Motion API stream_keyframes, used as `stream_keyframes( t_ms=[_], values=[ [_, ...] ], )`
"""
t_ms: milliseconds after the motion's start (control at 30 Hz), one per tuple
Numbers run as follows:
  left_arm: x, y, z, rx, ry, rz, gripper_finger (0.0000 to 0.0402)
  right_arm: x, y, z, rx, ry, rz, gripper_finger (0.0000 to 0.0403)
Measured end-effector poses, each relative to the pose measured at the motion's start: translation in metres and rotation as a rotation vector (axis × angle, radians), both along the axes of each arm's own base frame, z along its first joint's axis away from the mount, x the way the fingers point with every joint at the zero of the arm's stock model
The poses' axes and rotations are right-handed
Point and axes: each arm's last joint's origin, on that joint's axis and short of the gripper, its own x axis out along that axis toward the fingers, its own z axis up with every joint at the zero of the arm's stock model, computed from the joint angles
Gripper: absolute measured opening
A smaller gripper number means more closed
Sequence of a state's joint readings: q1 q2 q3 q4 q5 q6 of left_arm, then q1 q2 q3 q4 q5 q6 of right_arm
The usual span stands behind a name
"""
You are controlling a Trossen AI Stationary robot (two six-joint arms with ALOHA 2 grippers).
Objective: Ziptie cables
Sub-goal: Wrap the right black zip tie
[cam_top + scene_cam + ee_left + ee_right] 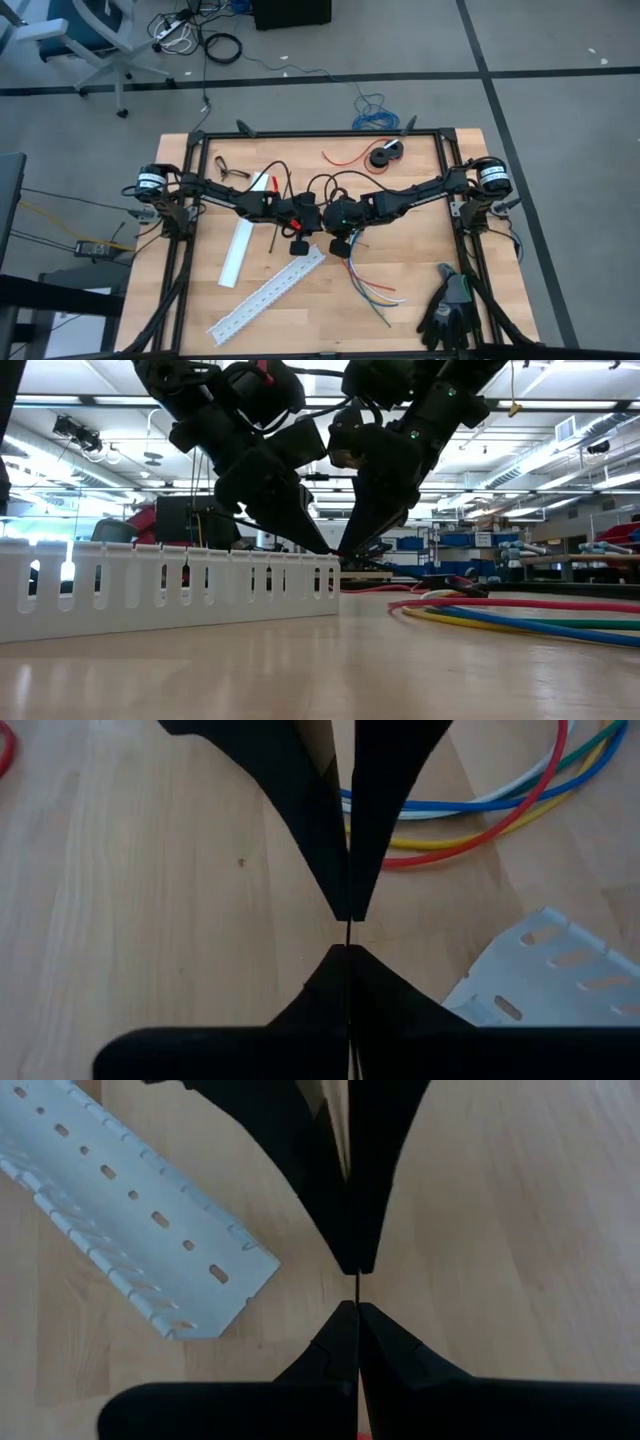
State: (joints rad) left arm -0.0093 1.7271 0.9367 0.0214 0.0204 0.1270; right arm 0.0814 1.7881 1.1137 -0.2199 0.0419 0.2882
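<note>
Slotted white cable duct (170,590) nearest the low camera, lying across the wood table (320,680); behind it both dark arms come down to one spot above the boards. Cables (520,618) to the side of that spot — red, yellow, blue, green strands flat on the wood, well clear of the duct.

High view: left gripper (298,243) and right gripper (338,243) meet tip to tip mid-table; cables (372,290) fan out from just beside the right gripper toward the near edge, apart from both tips; a black glove (447,312) lies at the near right corner.

Left wrist view: left gripper (349,930) with fingers pressed together, a thin dark strip pinched edge-on between them — probably the ziptie, too thin to be sure; the opposing dark tips meet it head-on; cables (470,820) curve past behind. Right wrist view: right gripper (356,1288) likewise closed on a thin strip; duct (130,1210) alongside.

Handling, by judgement: cables light, limp, smooth-jacketed; loose ends will splay and slide; best taken near the gathered end, where strands lie together.

Only the wrist views show the pinched strip; only the high view shows the bunch's whole spread; the low view alone shows the tips held clear of the boards.
</note>
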Motion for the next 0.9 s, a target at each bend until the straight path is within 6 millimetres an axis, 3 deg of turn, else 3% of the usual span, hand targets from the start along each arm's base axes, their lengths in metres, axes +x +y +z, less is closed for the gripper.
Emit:
stream_keyframes(
  t_ms=[167,433,633,767,900],
  values=[
    [-0.002,0.000,-0.002,0.001,0.035,0.011,0.0002,0.000,-0.001,0.000,-0.051,-0.008,-0.003,0.0013],
    [-0.004,0.003,-0.004,0.033,0.061,0.070,0.0001,-0.007,-0.009,-0.001,-0.069,0.072,-0.040,0.0074],
    [-0.004,0.005,-0.003,0.073,0.053,0.130,0.0001,-0.042,-0.010,0.022,-0.220,0.222,-0.248,0.0082],
    [-0.007,0.007,0.002,0.073,-0.027,0.155,0.0001,-0.071,0.007,0.041,-0.298,0.199,-0.331,0.0078],
    [-0.020,0.011,0.006,0.031,-0.139,0.175,0.0000,-0.106,0.025,0.041,-0.292,0.132,-0.395,0.0078]
  ],
)
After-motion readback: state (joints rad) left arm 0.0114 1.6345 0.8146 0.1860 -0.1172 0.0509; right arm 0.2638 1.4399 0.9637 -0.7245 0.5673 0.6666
